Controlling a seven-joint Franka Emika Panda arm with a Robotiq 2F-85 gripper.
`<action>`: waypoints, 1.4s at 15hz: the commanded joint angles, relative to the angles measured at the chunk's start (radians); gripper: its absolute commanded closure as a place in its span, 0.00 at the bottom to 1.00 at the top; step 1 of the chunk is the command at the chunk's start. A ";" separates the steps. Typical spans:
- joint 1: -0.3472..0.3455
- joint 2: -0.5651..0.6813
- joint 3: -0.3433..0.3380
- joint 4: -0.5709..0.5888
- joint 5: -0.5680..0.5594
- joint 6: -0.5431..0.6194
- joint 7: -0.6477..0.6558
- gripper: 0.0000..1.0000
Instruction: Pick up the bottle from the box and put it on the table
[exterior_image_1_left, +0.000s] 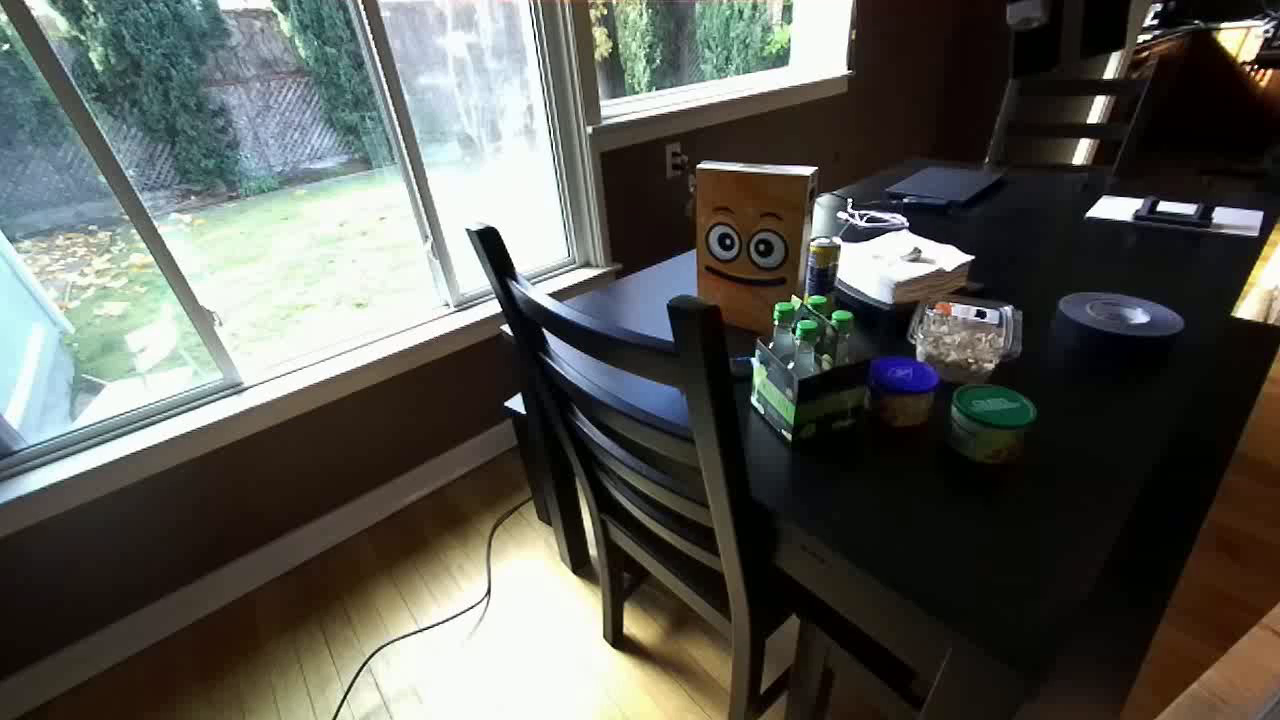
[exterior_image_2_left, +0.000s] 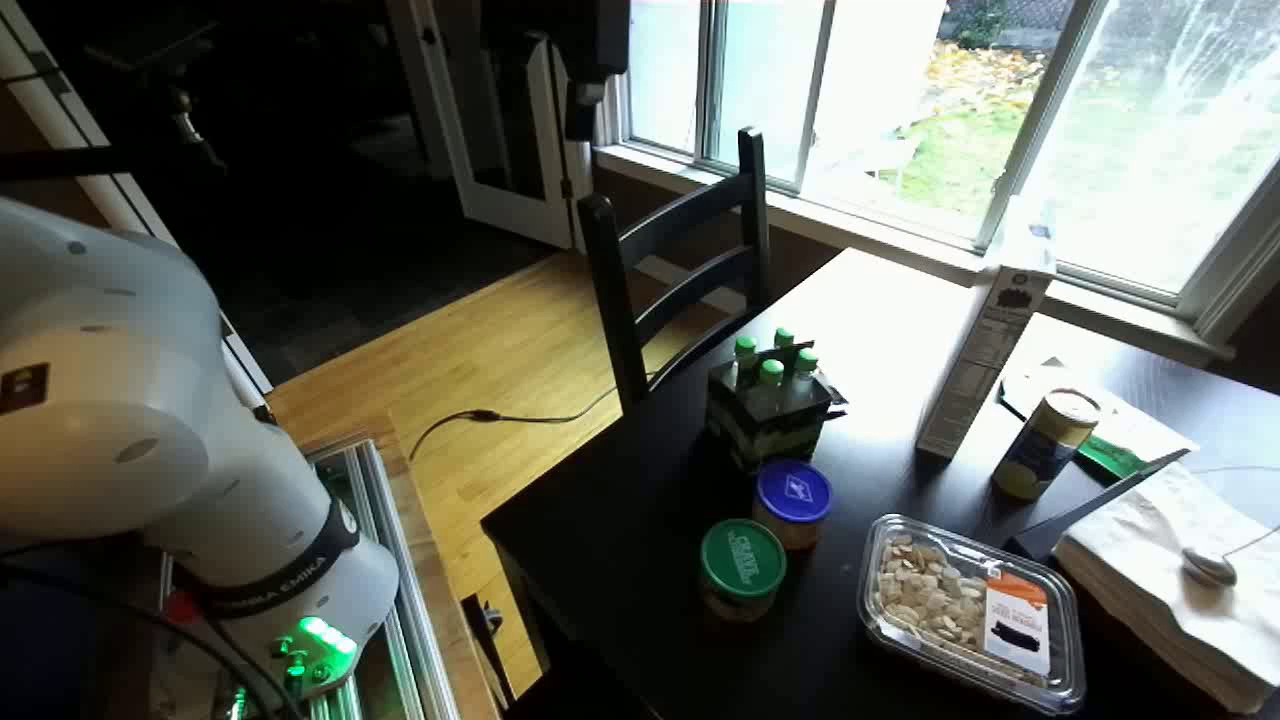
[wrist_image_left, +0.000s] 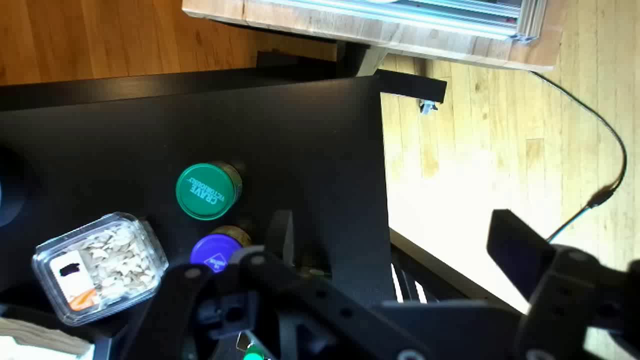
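Fingers (wrist_image_left: 520, 250) of mine spread wide, nothing gripped. Large dining table (exterior_image_1_left: 1050, 540), smooth, near-black: whatever I release near its edge could, I judge, topple off. Black wooden ladder-back chair (exterior_image_1_left: 718, 440) at one edge: a low approach might snag it. Small, low green-and-black cardboard carton (exterior_image_2_left: 760, 435), standing on the table: a snug fit could make it rise with my pull. Round blue-lidded plastic tub (exterior_image_2_left: 793, 500) just beside it: easily shoved if I swing in wide. Small slim bottle (exterior_image_1_left: 805, 347): four alike stand upright in the carton; which is meant, I can't tell. They crowd close, so I may pinch two. Looks: pale, seemingly see-through body, rounded bright-green cap.
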 joint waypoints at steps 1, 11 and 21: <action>0.010 0.001 -0.007 0.003 -0.003 -0.003 0.004 0.00; -0.005 0.019 0.010 -0.076 -0.063 0.079 0.035 0.00; -0.051 0.026 -0.018 -0.312 -0.088 0.614 0.243 0.00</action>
